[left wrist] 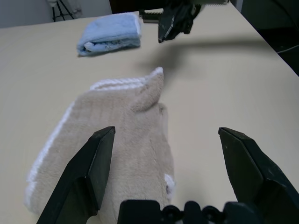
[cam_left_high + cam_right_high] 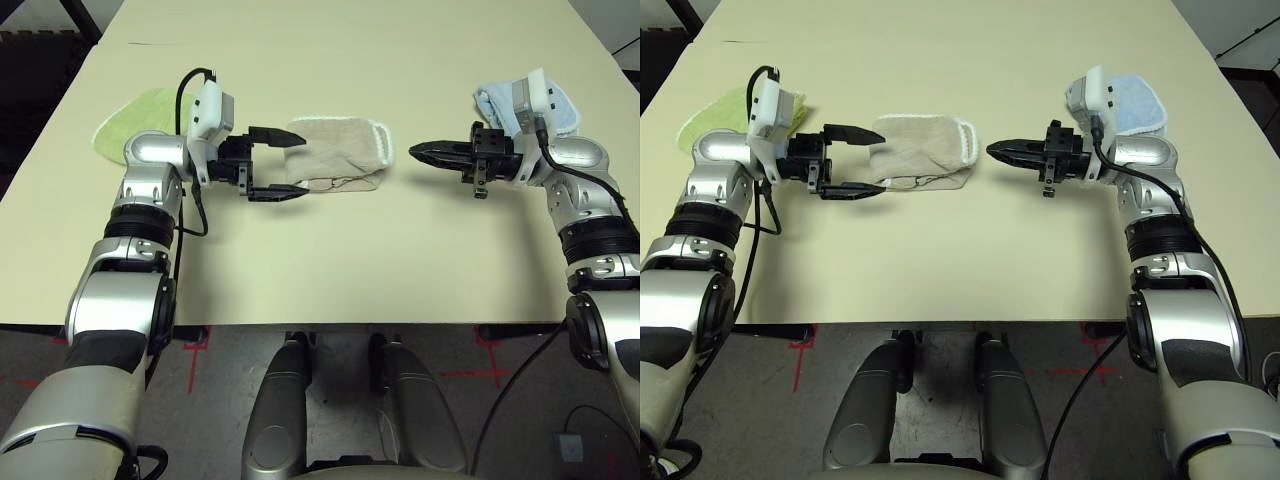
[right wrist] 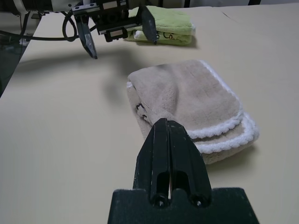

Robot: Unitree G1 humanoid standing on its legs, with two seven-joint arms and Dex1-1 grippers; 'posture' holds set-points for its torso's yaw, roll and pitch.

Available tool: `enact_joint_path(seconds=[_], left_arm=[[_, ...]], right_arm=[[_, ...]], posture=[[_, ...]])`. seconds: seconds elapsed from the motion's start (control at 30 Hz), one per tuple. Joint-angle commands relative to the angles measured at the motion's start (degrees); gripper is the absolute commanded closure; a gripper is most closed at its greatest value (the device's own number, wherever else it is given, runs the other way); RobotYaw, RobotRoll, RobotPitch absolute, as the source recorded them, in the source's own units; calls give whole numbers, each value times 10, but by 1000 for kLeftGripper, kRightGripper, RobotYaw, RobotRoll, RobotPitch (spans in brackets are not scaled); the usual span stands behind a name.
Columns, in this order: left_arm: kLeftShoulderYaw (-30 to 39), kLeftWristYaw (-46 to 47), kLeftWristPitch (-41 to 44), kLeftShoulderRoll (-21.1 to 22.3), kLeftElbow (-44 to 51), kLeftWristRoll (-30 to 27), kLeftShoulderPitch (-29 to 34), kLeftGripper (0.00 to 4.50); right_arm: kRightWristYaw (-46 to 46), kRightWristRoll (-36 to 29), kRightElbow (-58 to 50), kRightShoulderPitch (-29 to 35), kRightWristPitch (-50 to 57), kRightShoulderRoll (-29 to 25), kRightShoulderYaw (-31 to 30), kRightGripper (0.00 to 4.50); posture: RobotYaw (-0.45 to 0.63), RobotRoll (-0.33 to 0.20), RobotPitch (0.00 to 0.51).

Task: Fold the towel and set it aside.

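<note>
The beige towel (image 2: 338, 154) lies folded on the table between my two arms, white edging along its right end. My left gripper (image 2: 284, 162) hovers open at the towel's left end, one finger (image 1: 91, 170) over the cloth and the other past its near edge. Nothing is held between them. My right gripper (image 2: 417, 152) is shut and empty, pointing at the towel's right end from a short gap away. In the right wrist view the shut fingers (image 3: 170, 149) point at the folded towel (image 3: 187, 100).
A lime-green folded towel (image 2: 135, 122) lies at the table's left behind my left arm. A light blue folded towel (image 2: 565, 112) sits at the right behind my right wrist. The table's front edge (image 2: 330, 322) runs close to my body.
</note>
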State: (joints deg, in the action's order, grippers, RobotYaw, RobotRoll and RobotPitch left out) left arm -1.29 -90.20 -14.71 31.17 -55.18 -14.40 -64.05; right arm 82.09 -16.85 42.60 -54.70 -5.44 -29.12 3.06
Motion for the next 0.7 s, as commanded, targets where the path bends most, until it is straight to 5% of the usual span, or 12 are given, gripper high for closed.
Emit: enact_joint_path(seconds=[0.03, 0.27, 0.33, 0.7], left_arm=[[1, -4, 17, -4, -9, 8, -5, 176], [5, -9, 41, -4, 7, 5, 1, 186], [8, -6, 42, -5, 8, 4, 1, 556], [13, 1, 54, -9, 6, 5, -3, 4493]], right_arm=[[3, -3, -11, 2, 3, -1, -1, 4485], [3, -2, -13, 4, 3, 0, -3, 4500], [3, -1, -13, 4, 3, 0, -3, 4500], [-1, -1, -17, 4, 4, 3, -4, 4500]], posture=[[28, 0, 243], [30, 0, 240], [30, 0, 240], [24, 0, 238]])
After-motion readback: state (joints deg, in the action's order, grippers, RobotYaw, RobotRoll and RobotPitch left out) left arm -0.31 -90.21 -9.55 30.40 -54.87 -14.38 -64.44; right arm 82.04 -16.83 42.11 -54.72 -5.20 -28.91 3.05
